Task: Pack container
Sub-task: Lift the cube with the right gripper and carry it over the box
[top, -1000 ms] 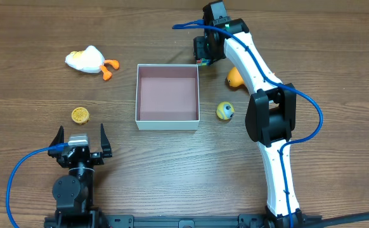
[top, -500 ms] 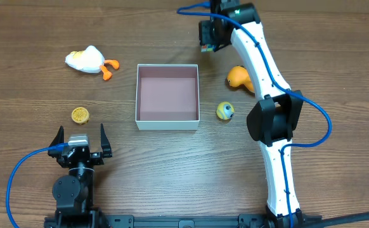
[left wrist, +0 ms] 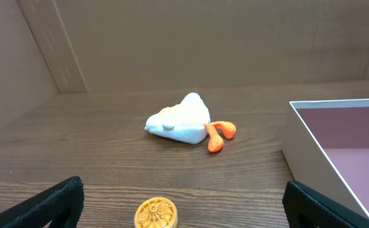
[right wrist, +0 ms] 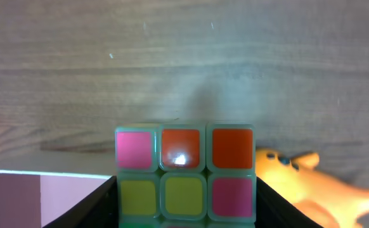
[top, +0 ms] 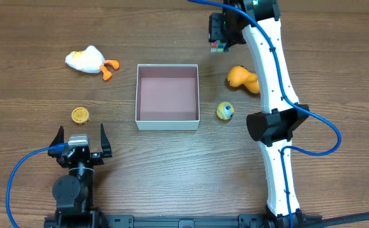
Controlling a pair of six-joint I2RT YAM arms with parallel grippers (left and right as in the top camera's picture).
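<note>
Overhead | container [top: 168, 124] pink floor fully visible | right fingers [right wrist: 102, 212] grip cube [right wrist: 184, 171]

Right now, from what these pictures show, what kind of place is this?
Likely a robot lab bench: a wooden table backed by cardboard walls, a white duck toy near the container, and the right gripper holding a puzzle cube.

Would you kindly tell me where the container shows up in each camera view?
Overhead: the container sits at the table's centre.
Left wrist: right edge, cut off by the frame.
Right wrist: bottom-left corner, beside the cube, only rim and pink floor.
Shared landmark: the white toy with orange feet, left of it in overhead and left wrist.
</note>
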